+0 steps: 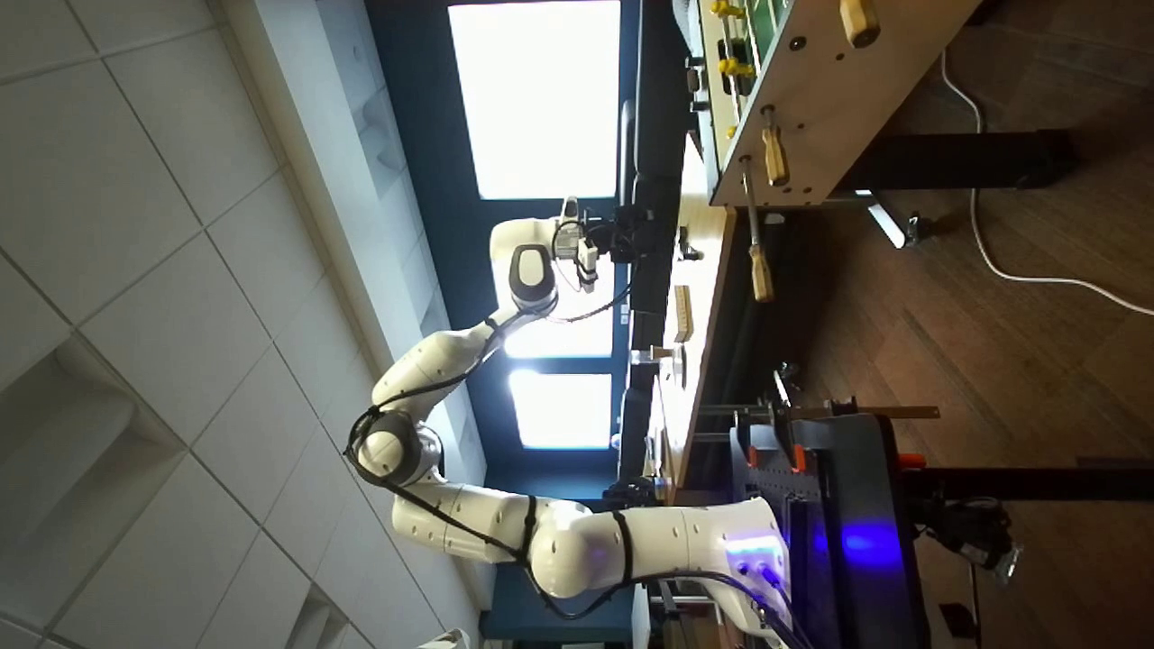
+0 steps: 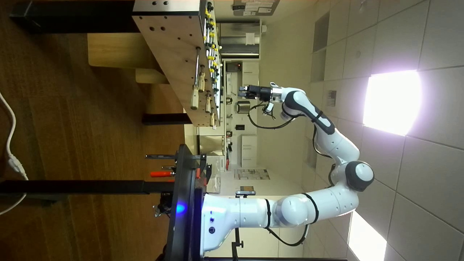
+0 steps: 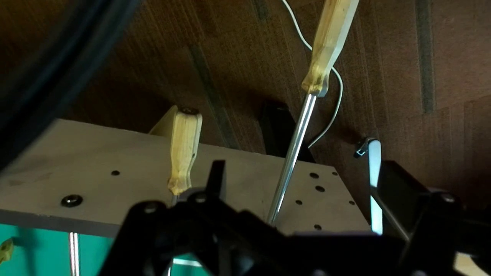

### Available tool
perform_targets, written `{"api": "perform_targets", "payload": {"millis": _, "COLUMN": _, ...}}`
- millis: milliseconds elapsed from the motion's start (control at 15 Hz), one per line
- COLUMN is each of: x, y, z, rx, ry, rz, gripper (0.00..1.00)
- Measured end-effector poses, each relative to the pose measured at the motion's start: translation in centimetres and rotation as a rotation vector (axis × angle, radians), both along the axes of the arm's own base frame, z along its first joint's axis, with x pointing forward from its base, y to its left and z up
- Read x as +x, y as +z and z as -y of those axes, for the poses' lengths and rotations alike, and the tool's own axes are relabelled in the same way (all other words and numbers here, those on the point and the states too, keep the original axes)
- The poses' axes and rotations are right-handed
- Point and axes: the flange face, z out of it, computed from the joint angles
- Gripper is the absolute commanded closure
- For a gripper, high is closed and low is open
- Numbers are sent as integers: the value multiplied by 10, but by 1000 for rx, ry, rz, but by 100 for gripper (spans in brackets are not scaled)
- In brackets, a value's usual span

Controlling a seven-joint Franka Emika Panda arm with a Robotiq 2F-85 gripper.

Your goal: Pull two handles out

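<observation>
Handles (image 2: 195,98) point outward from the panel (image 2: 174,54), long axes roughly parallel.

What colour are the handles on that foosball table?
The handles are yellowish tan, clearest in the wrist view.

- I take this for a shared office or lab with a break corner; which of the two, I cannot tell.
- A table-football table (image 2: 177,59) reaches into the upper left in an exterior view, the stuff of a break room.
- White cupboards (image 2: 249,152) and a silver appliance (image 2: 243,107) near mid-frame tell me of a kitchenette.
- Papers (image 2: 253,6) hang at that frame's top centre.
- Tiled ceiling (image 2: 417,163) and flat light panels (image 2: 393,101) fill its right.
- My black stand (image 2: 180,188), lower centre, carries clamps (image 2: 162,174), as in a lab.
</observation>
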Motion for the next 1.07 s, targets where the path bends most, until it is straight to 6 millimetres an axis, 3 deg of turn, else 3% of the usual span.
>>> {"api": "perform_targets", "payload": {"millis": 267, "x": 43, "y": -16, "z": 0, "rx": 8, "ry": -7, "rz": 9, "gripper": 0}}
{"api": "perform_targets", "payload": {"millis": 600, "x": 94, "y": -47, "z": 22, "rx": -21, "ry": -88, "rz": 13, "gripper": 0}}
{"api": "perform_targets", "payload": {"millis": 1067, "x": 140, "y": -89, "z": 53, "rx": -50, "ry": -176, "rz": -43, "gripper": 0}}
